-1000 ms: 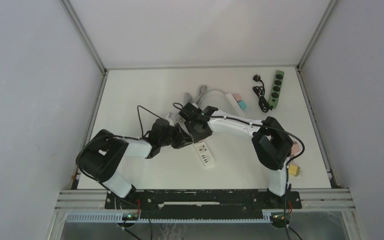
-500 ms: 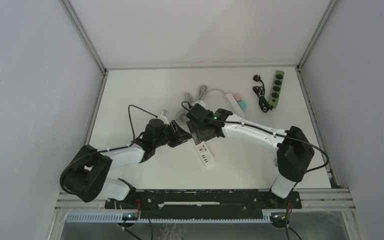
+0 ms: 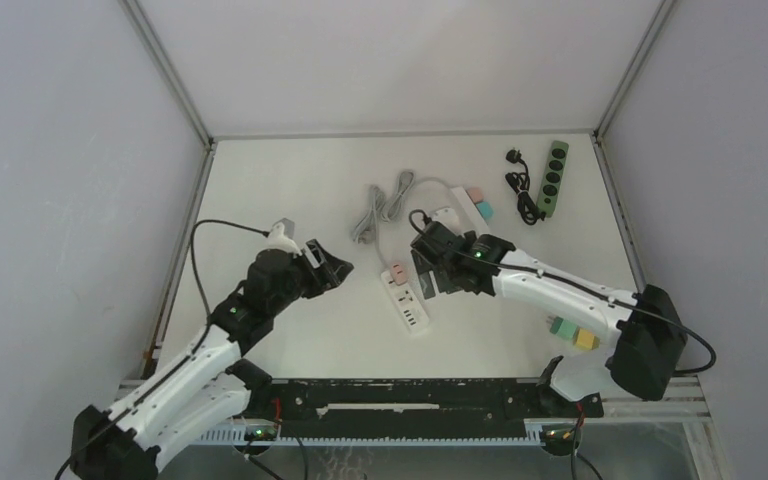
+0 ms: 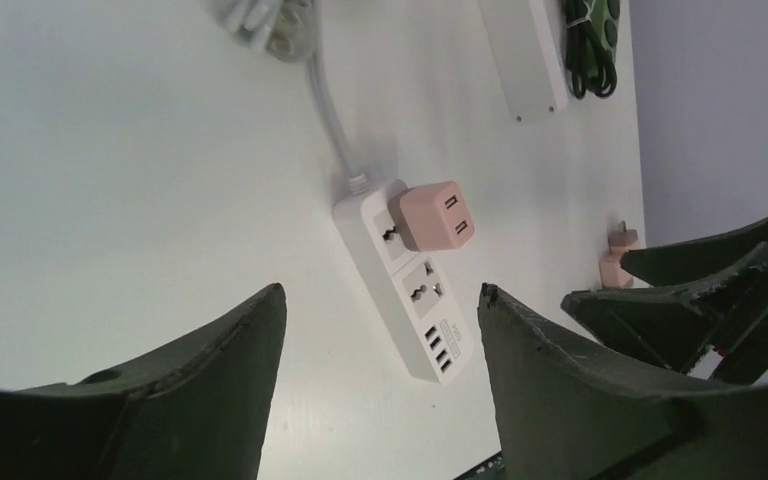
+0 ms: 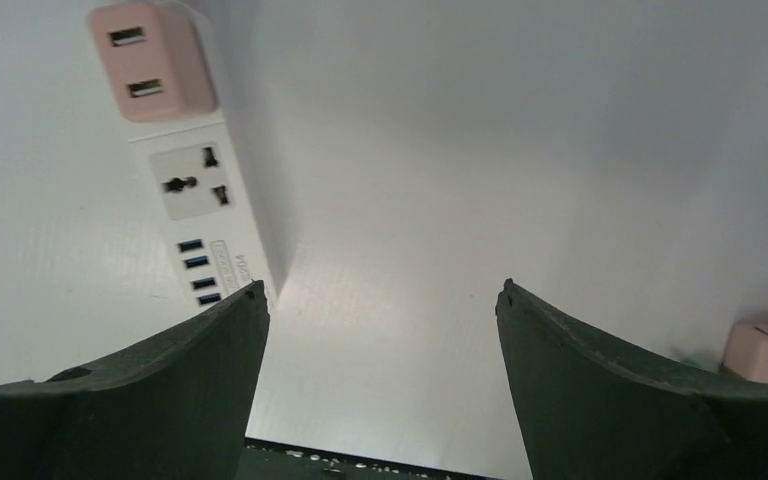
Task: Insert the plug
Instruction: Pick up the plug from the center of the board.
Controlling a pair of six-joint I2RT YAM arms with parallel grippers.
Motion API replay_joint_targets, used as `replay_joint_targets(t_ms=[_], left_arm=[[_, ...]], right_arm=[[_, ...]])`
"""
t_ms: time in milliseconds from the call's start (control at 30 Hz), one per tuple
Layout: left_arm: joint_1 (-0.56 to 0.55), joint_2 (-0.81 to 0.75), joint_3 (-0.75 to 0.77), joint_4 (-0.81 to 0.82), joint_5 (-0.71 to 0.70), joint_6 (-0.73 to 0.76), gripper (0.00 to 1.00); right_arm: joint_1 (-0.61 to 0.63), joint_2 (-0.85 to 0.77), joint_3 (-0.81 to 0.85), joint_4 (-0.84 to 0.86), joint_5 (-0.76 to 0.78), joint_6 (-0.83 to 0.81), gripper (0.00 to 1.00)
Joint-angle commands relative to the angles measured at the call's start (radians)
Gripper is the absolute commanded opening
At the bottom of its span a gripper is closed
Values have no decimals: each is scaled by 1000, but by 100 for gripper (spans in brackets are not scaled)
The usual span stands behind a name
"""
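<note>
Hidden: prongs of pink plug (image 4: 438, 216), seated in the cable-end socket of white power strip (image 4: 422, 320) on worktop (image 4: 110, 150) | left gripper (image 4: 382, 290): jaws spread, empty, apart from strip | right gripper (image 5: 382, 285): jaws spread, empty, near strip

A white table (image 3: 260, 180) sits inside a plain booth. Pale grey walls close it in on three sides: a back wall (image 3: 400, 60) along the far edge, a left wall (image 3: 50, 200) and a right wall (image 3: 730, 200) along the side edges. Slim metal posts (image 3: 165, 70) rise from the two far corners, slanting outward in the top view. A metal rail (image 3: 660, 405) and a black bar (image 3: 400, 395) run along the near edge. The light is soft and even, casting only faint shadows on the tabletop.
</note>
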Motion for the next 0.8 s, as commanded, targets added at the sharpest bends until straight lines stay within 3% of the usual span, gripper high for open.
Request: replay_joint_targets(t_ms=[0, 233, 400, 567, 767], left_arm=[[2, -138, 113, -249, -136, 108, 77], [2, -240, 292, -491, -201, 271, 89], [1, -276, 399, -561, -278, 416, 100], [-1, -315, 420, -551, -359, 539, 100], [-22, -380, 360, -533, -451, 554, 100]], right_arm=[[-40, -105, -57, -34, 76, 63, 92], [-200, -270, -167, -78, 78, 93, 98], [-377, -412, -261, -71, 54, 104, 100], [-604, -530, -334, -15, 14, 98, 100], [-900, -560, -363, 22, -60, 67, 100]])
